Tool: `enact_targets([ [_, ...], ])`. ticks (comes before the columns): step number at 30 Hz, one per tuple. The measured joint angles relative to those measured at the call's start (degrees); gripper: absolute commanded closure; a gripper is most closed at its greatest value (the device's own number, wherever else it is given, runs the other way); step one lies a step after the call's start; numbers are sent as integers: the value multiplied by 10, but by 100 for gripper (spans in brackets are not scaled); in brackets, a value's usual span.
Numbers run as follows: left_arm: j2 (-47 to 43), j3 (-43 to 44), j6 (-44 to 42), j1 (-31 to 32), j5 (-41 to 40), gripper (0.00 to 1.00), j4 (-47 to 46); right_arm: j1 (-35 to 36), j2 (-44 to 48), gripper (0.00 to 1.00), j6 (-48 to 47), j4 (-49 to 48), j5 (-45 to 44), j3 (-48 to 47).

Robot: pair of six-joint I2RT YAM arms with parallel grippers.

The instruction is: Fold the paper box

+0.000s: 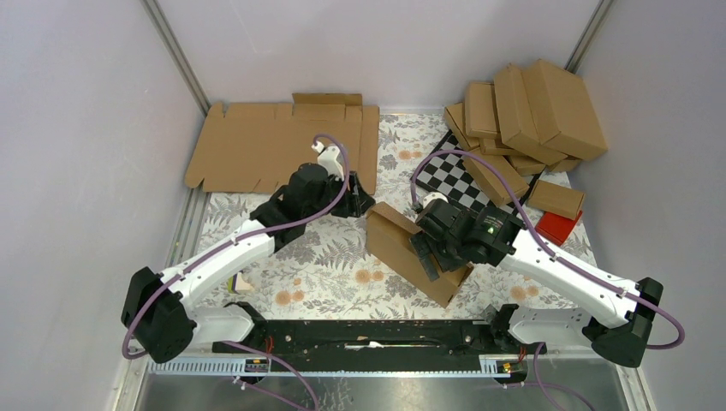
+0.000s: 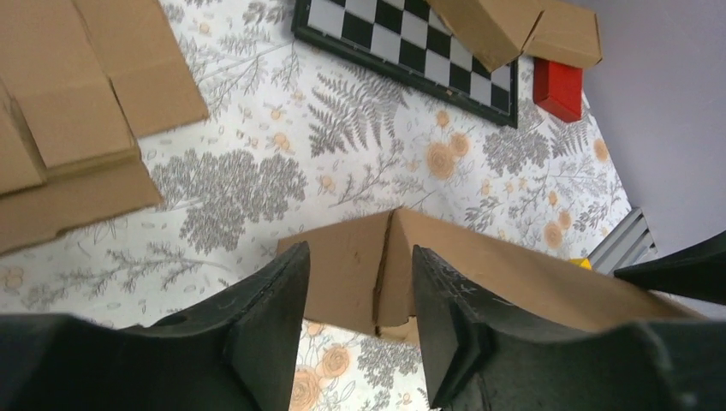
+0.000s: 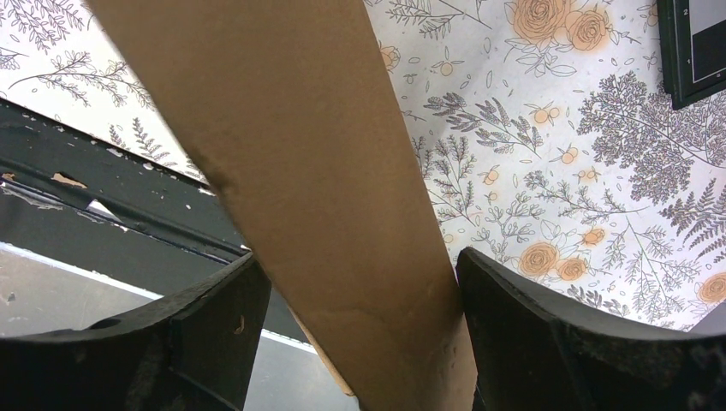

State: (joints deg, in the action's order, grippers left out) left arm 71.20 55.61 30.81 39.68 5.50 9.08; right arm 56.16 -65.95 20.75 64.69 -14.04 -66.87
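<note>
Covering about a third of the right wrist view, the box [image 3: 300, 171] has both ends cut off, so its fold state is unclear. Floral desk [image 1: 325, 265], pale walls [image 1: 77, 128], flat cardboard [image 1: 257, 145] back left. Box stands tilted mid-desk, its whole width between right claw's fingers. Left claw [image 2: 358, 257] gapes empty near box's corner, not touching.

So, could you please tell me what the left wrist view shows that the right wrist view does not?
Only the left wrist view shows the small red block and the flat brown cardboard sheets. Only the right wrist view shows the black rail along the table's near edge. Both show the partly folded brown corrugated cardboard box, the floral tablecloth and the black-and-white checkered board, of which the right wrist view catches only a corner.
</note>
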Motion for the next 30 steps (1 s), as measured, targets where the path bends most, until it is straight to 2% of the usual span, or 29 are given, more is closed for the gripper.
enact_targets([
  [5, -30, -68, 13, 0, 0, 56, -40, 0, 0, 15, -2, -1, 0, 0],
  [10, -45, -112, 24, 0, 3, 60, -99, 1, 0, 1, -1, -3, 0, 0],
  [16, -45, -124, 27, 0, 4, 62, -126, 1, -2, 0, -10, -6, 29, -14],
  [24, -45, -124, 26, 0, 3, 63, -127, 1, 26, 0, 20, 3, 15, -108],
  [25, -45, -124, 26, 0, 3, 63, -127, 1, 33, 3, 28, 8, 12, -125],
  [27, -45, -124, 24, 0, 3, 63, -127, 1, 46, 19, 42, 17, 11, -143],
  [30, -46, -124, 22, 0, 3, 64, -126, 1, 67, 55, 63, 41, 11, -146],
])
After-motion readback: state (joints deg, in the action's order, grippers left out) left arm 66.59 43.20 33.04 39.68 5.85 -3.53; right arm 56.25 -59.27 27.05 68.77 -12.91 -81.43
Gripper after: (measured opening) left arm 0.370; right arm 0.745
